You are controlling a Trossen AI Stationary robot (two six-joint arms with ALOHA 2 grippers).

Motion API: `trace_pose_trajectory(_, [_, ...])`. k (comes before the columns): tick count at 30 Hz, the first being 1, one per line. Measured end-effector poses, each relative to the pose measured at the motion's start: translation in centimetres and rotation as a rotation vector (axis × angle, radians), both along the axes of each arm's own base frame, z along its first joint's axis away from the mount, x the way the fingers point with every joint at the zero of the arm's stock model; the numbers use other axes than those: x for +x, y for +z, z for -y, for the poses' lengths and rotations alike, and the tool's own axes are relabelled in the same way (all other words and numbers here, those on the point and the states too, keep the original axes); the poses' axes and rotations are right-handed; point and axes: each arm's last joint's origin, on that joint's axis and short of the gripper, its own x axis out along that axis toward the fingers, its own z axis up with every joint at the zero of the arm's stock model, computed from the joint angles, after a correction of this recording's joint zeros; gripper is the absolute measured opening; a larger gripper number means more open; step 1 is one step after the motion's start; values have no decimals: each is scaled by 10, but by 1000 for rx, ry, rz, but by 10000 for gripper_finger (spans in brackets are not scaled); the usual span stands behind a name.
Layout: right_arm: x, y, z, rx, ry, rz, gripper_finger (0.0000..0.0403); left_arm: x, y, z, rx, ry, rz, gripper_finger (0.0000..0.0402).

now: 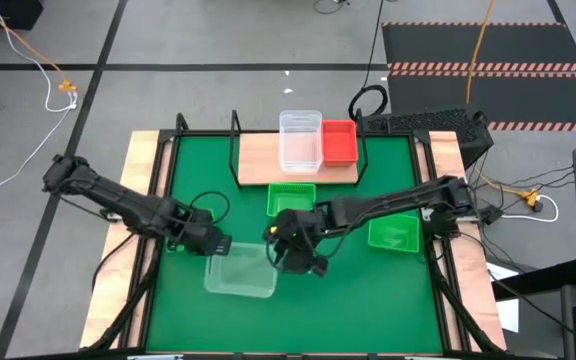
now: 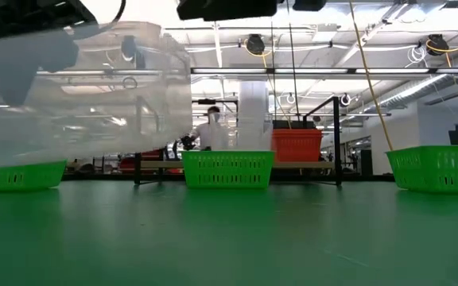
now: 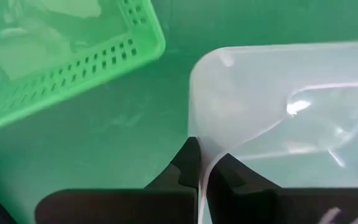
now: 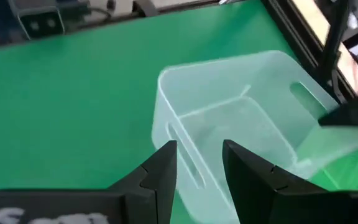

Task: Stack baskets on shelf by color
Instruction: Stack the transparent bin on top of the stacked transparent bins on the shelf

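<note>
While the clear basket (image 1: 240,273) is held up above the front of the green worktop (image 1: 348,300), the left gripper (image 1: 218,246) has its jaws shut on the thin rim at one corner, the wall pinched between the two pads as the left wrist view shows. The right gripper (image 1: 298,262) stands at the basket's opposite edge, jaws apart and straddling the wall there (whether a pad already touches, I cannot tell).

Shelf (image 1: 298,160) is at the back of the worktop: a clear stack (image 1: 300,140) on it, a red basket (image 1: 339,143) just beside. One green basket (image 1: 291,197) lies just in front of the shelf, another (image 1: 393,234) to the right, and a third shows under the left arm in the left wrist view.

Judgement: this basket belongs on the clear stack. A corner pinch on soft plastic will tilt and flex, so lift level, keep the basket clear of the green one in front, square it over the stack, then lower straight in.
</note>
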Motion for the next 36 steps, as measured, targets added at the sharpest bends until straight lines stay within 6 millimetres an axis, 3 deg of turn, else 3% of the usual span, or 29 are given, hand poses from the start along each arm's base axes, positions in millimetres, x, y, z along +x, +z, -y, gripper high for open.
trace_pose_trajectory(9, [9,-12,-5,-114,-5,31,125,5,1,-7,6,-3,28,6])
trace_pose_trajectory(16, [1,-33,-1,-285,-9,-58,122,11,4,-8,17,-13,91,9])
trace_pose_trajectory(20, [-3,-42,0,-364,1,-79,94,11,5,-8,21,-15,98,7])
trace_pose_trajectory(24, [-4,-43,-6,-428,27,-67,36,13,6,-8,17,-23,115,6])
trace_pose_trajectory(26, [-6,-43,-9,-446,40,-68,12,15,7,-7,11,-34,143,18])
trace_pose_trajectory(31, [-10,-43,-15,-442,31,-89,3,20,11,-7,10,-62,216,67])
trace_pose_trajectory(36, [-22,-13,-14,-391,-42,-41,2,14,22,-8,0,-77,282,113])
